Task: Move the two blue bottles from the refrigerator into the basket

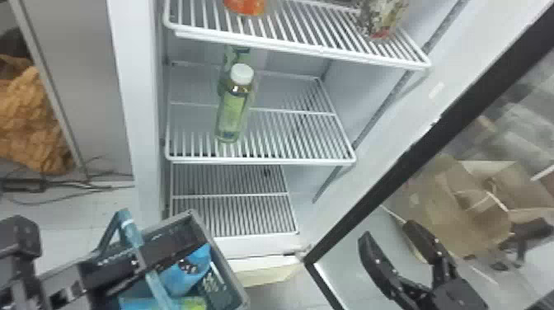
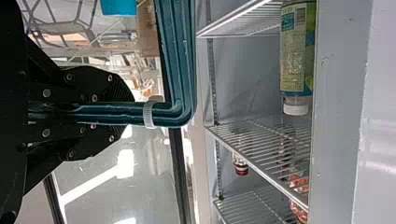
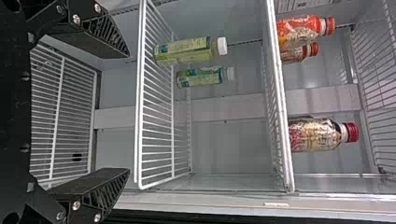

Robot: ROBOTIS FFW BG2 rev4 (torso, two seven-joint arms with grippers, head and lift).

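1. Refrigerator shelves [image 1: 259, 160] at twelve o'clock: avoid brushing with right pincer [image 3: 129, 112], released, at four o'clock.
2. Grasping handle [image 2: 182, 70] with left pincer [image 2: 130, 113], hold basket [image 1: 224, 266] level at seven o'clock.
3. Avoid jolting blue bottles [image 1: 177, 278], apparently both inside basket.

Two green bottles [image 3: 184, 50], three red-capped ones [image 3: 314, 135], two blue ones [image 1: 177, 280], one basket [image 1: 228, 276].

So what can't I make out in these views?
- Basket, head view: near side cut off by the bottom edge.
- Blue-and-green item in it, head view: cut off by the same edge; can't tell whether it's a bottle.
- Rear green bottle, head view: lower part behind the front green bottle.
- Orange bottle, head view: top cut off by the upper edge.
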